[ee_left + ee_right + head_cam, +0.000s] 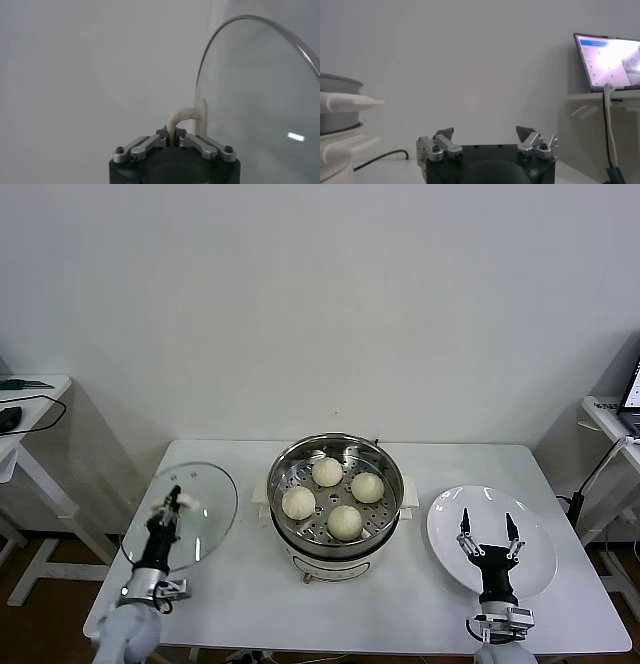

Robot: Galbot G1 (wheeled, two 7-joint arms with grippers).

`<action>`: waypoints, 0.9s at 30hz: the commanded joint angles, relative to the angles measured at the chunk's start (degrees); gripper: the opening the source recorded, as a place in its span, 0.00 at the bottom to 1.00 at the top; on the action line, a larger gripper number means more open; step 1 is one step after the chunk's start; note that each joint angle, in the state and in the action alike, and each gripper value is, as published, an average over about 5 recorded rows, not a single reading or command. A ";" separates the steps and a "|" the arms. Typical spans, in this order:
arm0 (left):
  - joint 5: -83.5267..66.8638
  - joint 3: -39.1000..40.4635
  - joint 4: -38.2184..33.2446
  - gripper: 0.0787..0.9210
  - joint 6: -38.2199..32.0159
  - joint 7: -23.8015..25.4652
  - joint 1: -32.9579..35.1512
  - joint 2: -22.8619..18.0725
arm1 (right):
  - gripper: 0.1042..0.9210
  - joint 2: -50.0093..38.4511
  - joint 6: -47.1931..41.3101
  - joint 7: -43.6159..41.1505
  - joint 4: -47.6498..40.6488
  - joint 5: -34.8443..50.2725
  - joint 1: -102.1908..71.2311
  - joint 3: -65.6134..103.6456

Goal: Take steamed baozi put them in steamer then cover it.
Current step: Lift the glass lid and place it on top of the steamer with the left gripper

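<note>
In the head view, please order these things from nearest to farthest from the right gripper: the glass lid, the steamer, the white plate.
Measured from the right gripper, which hangs open at the table's right end:
1. The white plate, directly under the gripper.
2. The steamer, at the table's middle, holding the four baozi.
3. The glass lid, at the far left, held in the left gripper.

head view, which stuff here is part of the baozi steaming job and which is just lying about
Part of the job:
- four steamed baozi, in the steamer
- glass cover, handle held in the shut left tool

Lying about:
- empty white plate, open right tool above it
- laptop on side table
</note>
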 commanded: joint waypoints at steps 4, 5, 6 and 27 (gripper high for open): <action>-0.87 -0.09 -32.67 0.13 6.30 5.86 4.12 3.59 | 0.88 -0.22 -0.15 0.15 1.24 0.35 -0.07 0.32; -0.89 2.23 -34.31 0.13 7.84 6.94 4.05 3.84 | 0.88 -0.26 -0.20 0.16 1.33 0.42 -0.13 0.39; -0.98 4.87 -35.73 0.13 9.62 8.04 3.76 4.10 | 0.88 -0.33 -0.28 0.18 1.42 0.49 -0.21 0.44; 7.45 45.77 -27.72 0.13 33.67 26.86 -16.15 -4.53 | 0.88 0.82 -1.54 0.93 -1.36 -0.12 1.08 1.10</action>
